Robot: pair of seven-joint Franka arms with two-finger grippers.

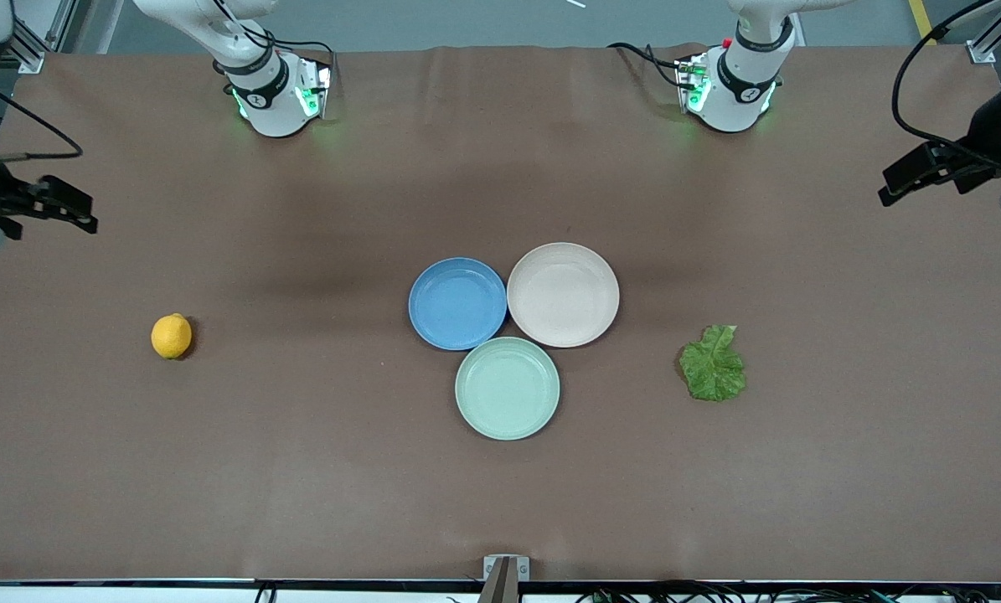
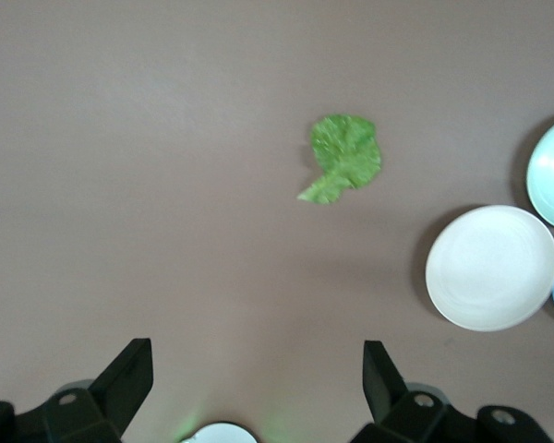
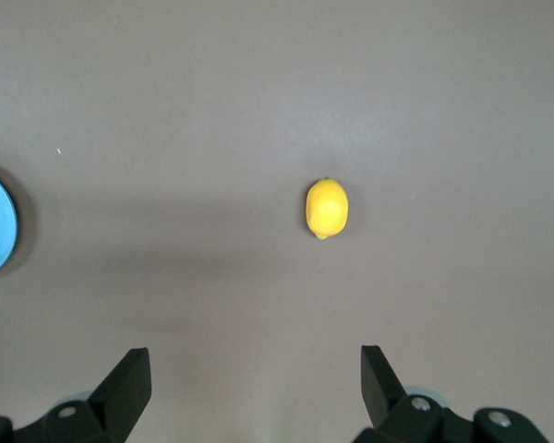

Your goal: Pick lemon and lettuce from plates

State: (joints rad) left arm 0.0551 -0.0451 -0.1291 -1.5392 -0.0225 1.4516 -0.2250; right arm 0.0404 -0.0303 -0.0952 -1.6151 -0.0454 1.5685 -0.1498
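Observation:
The lemon (image 1: 171, 336) (image 3: 327, 208) lies on the brown table toward the right arm's end, well apart from the plates. The lettuce (image 1: 713, 364) (image 2: 343, 157) lies flat on the table toward the left arm's end. The blue plate (image 1: 457, 303) and the beige-pink plate (image 1: 563, 294) sit side by side mid-table, both bare. My right gripper (image 1: 88, 216) (image 3: 255, 360) hangs open over the table at its arm's end, holding nothing. My left gripper (image 1: 890, 186) (image 2: 257, 355) hangs open over the table at the left arm's end, also holding nothing.
A mint-green plate (image 1: 508, 388) touches the other two, nearer the front camera. A metal bracket (image 1: 505, 569) sits at the table's front edge. Cables trail from both arm bases (image 1: 278, 92).

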